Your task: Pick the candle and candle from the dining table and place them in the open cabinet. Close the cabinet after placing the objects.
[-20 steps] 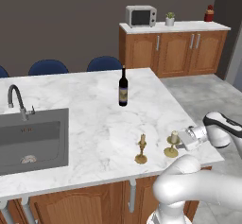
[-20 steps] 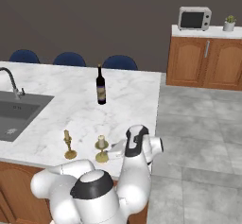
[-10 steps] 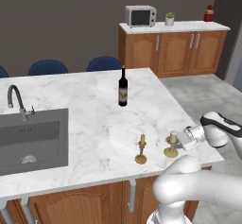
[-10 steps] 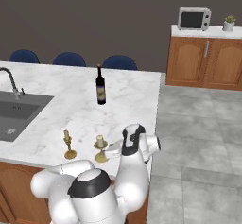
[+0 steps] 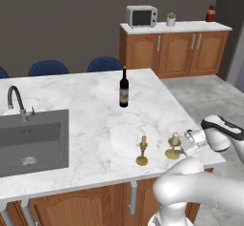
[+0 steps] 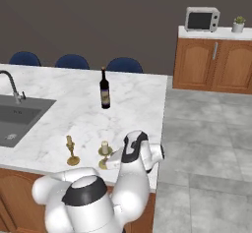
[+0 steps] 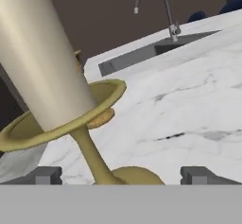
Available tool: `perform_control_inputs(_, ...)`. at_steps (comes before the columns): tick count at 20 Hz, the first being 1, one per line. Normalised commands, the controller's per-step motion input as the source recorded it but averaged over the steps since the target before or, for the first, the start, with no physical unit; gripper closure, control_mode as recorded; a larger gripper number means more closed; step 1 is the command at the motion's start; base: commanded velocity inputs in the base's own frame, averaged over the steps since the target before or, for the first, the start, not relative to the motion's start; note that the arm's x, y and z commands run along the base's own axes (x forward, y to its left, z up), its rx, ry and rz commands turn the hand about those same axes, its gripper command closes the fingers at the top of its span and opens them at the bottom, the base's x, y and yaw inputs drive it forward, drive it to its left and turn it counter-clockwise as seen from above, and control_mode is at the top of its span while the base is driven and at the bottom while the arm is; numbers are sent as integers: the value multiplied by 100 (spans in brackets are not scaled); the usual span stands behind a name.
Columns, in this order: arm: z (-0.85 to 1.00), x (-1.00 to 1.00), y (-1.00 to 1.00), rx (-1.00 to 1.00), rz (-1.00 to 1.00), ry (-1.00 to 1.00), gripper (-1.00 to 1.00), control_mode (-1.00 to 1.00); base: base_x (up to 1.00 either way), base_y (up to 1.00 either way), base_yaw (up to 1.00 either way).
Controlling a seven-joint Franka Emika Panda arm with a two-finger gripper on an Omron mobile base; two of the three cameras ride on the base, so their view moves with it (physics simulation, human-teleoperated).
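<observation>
Brass is glinting at the near right corner of the marble bench (image 5: pixel 86 139), where two candlesticks are standing upright and slightly apart. The thick cream candle (image 5: pixel 174 145) is sitting nearest the corner, with the thin tapered candle (image 5: pixel 142 151) just to its left. The hand (image 7: pixel 120 175) is lying low and sideways at the bench edge, its fingers (image 7: pixel 43 175) spread wide on either side of the cream candle's stem, gripping nothing. From the hand's camera the cream candle is looming close and tilted. A dark wine bottle (image 5: pixel 124 87) is standing farther back, and the sink (image 5: pixel 31 137) with its curved faucet (image 5: pixel 16 102) is lying to the left.
</observation>
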Motion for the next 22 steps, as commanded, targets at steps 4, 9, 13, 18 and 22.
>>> perform_control_inputs(4,-7,-21,34,0,0,0,-100,-100,0,0,0)
perform_control_inputs(9,0,-5,36,-2,0,3,-100,-100,0,0,0)
perform_control_inputs(13,0,-2,17,0,0,2,-100,-100,0,0,0)
perform_control_inputs(18,0,-23,0,0,2,0,100,-100,0,0,0)
perform_control_inputs(22,5,-33,-11,4,0,-1,100,-100,0,0,0)
